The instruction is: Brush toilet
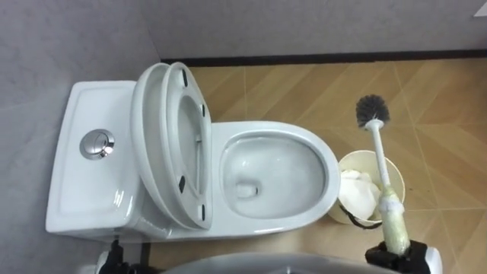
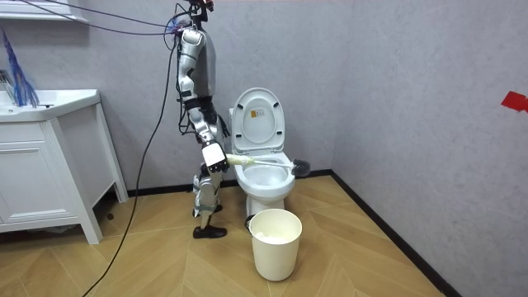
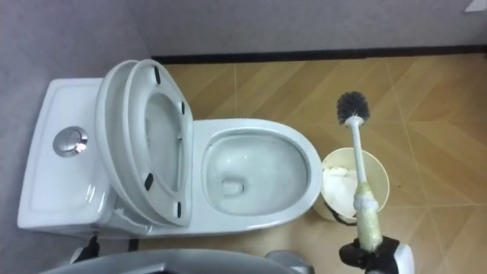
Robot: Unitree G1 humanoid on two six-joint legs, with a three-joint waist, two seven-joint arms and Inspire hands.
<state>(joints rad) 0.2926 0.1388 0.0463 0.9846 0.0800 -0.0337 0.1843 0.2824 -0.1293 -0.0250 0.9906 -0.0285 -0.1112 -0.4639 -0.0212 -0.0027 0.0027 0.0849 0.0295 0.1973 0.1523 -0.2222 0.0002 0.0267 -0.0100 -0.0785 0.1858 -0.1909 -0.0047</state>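
Holding toilet brush [image 1: 378,152] in R hand [image 1: 397,257], fingers wrapped round the thick pale grip at the handle's near end; hand sits at lower-right edge of the eye view. White shaft runs up and away from the hand, and the dark bristle head [image 1: 372,111] hangs in the air over the wood floor [image 1: 441,99], not in the bowl. Shaft crosses above a round cream bin [image 1: 346,164] w/ white crumpled paper [image 1: 356,190] inside. Bin stands just beside the front of the toilet [image 1: 84,190]; can't tell if they touch. Brush is off to the R of the bowl [image 1: 278,175], apart from it. Bowl is open, a little water at the bottom. Seat [image 1: 190,144] and lid [image 1: 148,137] are both raised, leaning back vs the tank, w/ a round chrome flush button [image 1: 97,144] on the tank top. L hand [image 1: 112,257] barely peeks in at the lower-left edge, can't tell its state. Room view: robot stands upright at the toilet's side, on the room view's left of it, brush held out roughly level at bowl height. Grey wall [image 2: 412,82] behind, white vanity cabinet [image 2: 41,173] at room view's left.
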